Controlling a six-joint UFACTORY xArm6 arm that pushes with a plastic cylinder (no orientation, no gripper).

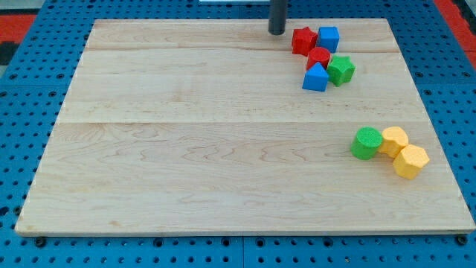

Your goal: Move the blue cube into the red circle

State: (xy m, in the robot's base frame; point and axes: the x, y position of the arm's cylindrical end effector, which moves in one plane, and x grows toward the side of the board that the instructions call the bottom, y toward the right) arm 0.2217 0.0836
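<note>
The blue cube (328, 38) sits near the board's top right, touching a red star-shaped block (302, 40) on its left. Just below them lies the red circle, a red round block (319, 56). A blue triangular block (315, 77) and a green star-shaped block (341, 70) sit under it in the same cluster. My tip (277, 32) rests on the board at the view's top, a short way left of the red star block, not touching any block.
A green round block (366, 143) and two yellow blocks (394, 140) (410, 161) sit together at the right, lower down. The wooden board (186, 149) lies on a blue perforated surface (22, 97).
</note>
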